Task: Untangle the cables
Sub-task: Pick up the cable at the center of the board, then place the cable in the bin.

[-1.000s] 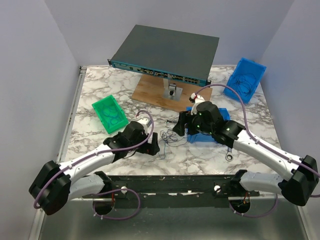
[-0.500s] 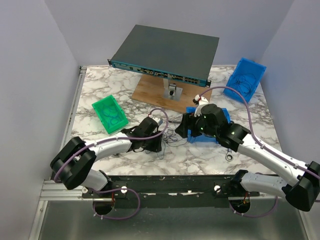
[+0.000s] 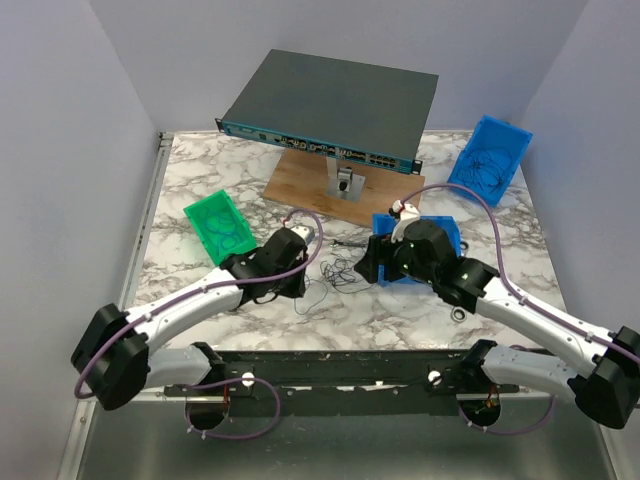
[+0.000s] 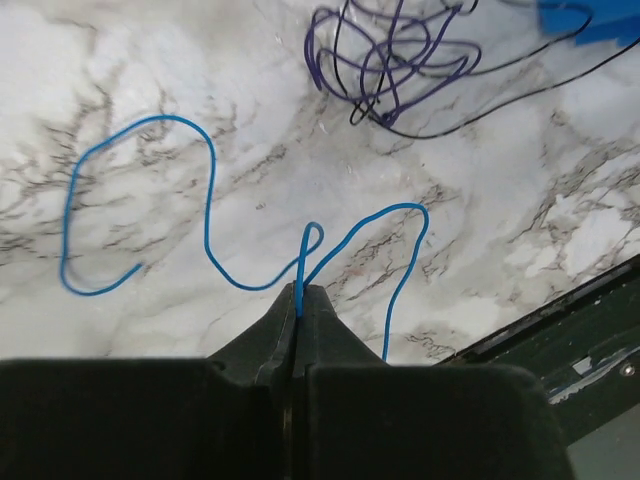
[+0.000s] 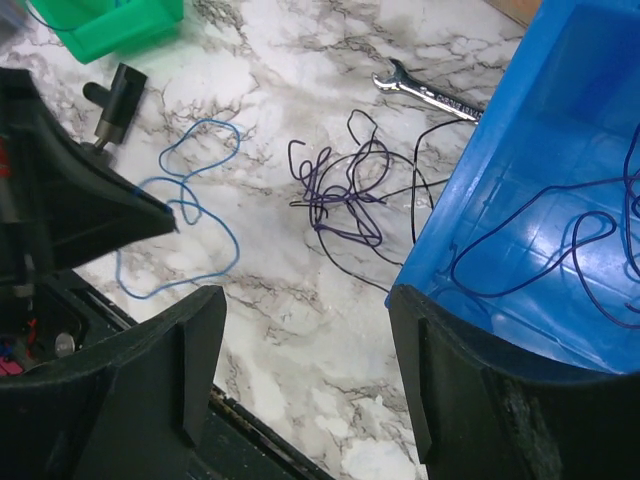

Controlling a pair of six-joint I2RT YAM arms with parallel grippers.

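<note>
The cables (image 4: 390, 60) are a small knot of thin purple and black wires lying on the marble, also seen in the right wrist view (image 5: 345, 190) and from above (image 3: 340, 272). A thin bright blue wire (image 4: 205, 200) snakes loose beside the knot. My left gripper (image 4: 298, 295) is shut on a loop of that wire, just left of the knot (image 3: 300, 288). My right gripper (image 5: 305, 300) hangs open over bare marble near the knot's right side, holding nothing. Its right finger is beside a blue bin (image 5: 560, 200).
That blue bin holds a dark blue wire (image 5: 540, 250). A green bin (image 3: 220, 228) sits at the left and another blue bin (image 3: 490, 158) at the far right. A network switch (image 3: 335, 100) is held above a wooden board (image 3: 300, 185) by a metal stand. A wrench (image 5: 430, 95) lies beyond the knot.
My left jaws have gone from wide open to shut on the blue wire, and that gripper has turned slightly. My right gripper has shifted a little and stays open.
</note>
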